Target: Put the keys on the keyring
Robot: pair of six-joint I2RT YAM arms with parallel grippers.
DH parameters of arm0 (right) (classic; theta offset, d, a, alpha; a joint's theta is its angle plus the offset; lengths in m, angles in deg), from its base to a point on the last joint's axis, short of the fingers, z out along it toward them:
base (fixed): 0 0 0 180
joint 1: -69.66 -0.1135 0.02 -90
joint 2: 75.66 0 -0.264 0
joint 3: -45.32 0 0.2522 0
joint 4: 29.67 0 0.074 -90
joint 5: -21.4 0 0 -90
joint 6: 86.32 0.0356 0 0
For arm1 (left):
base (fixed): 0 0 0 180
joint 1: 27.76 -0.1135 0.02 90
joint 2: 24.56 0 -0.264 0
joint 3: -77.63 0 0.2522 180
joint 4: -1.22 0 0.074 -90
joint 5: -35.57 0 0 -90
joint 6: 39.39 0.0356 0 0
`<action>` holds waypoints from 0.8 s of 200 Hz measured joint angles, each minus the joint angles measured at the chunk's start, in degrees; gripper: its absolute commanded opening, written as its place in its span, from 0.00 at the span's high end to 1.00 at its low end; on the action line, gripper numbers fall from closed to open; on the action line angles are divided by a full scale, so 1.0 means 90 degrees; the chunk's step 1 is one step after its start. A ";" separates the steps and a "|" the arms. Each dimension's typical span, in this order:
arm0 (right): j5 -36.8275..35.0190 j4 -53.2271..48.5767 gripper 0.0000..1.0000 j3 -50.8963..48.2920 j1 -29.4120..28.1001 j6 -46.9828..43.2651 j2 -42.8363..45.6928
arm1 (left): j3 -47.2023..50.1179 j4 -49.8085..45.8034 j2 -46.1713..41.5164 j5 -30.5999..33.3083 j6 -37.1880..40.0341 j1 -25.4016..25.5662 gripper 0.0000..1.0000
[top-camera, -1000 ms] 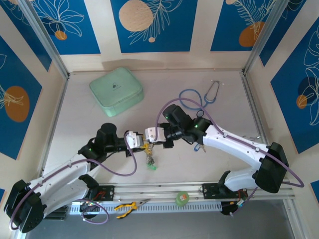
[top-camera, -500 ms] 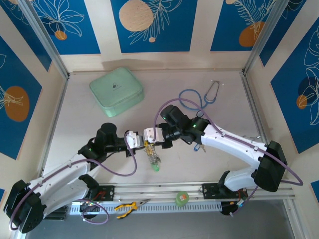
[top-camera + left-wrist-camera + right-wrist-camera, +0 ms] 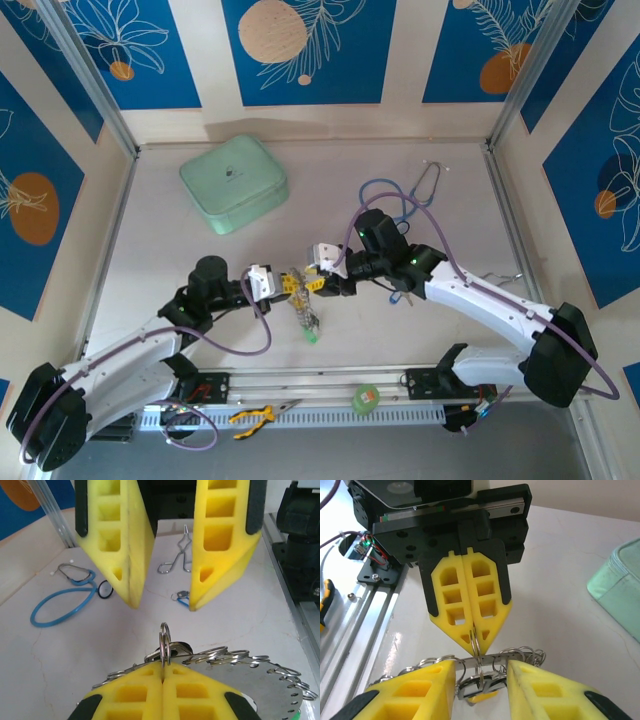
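Keyring partly behind left gripper, seemingly

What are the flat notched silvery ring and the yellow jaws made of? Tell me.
The flat notched silvery ring: metal, it seems, brushed matte face with glinting wire loops along its rim. The yellow jaws: likely moulded or printed plastic, dull, opaque, with cut-out windows.

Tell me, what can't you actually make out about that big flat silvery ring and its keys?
- Top view: the flat silvery notched keyring is too small to count what is on it.
- Left wrist view: the shut left gripper and the bottom edge hide the keyring's near part.
- Right wrist view: the open right gripper covers most of the keys; their number is unclear.
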 measured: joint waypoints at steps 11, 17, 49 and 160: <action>0.0034 0.0058 0.68 -0.0002 0.0000 0.0051 -0.0024 | 0.0034 0.0126 0.0002 -0.0022 -0.0090 0.0000 1.00; 0.0051 0.0090 0.68 -0.0005 0.0000 0.0068 -0.0036 | 0.0053 0.0197 0.0005 -0.0049 -0.0136 0.0000 1.00; 0.0102 0.0282 0.74 -0.0027 -0.0017 0.0141 -0.0143 | 0.0138 0.0508 0.0049 -0.0182 -0.0359 0.0000 1.00; 0.0325 0.0194 1.00 -0.0017 -0.0029 0.0000 -0.0311 | 0.0180 0.0828 0.0165 -0.0265 -0.0648 0.0000 0.70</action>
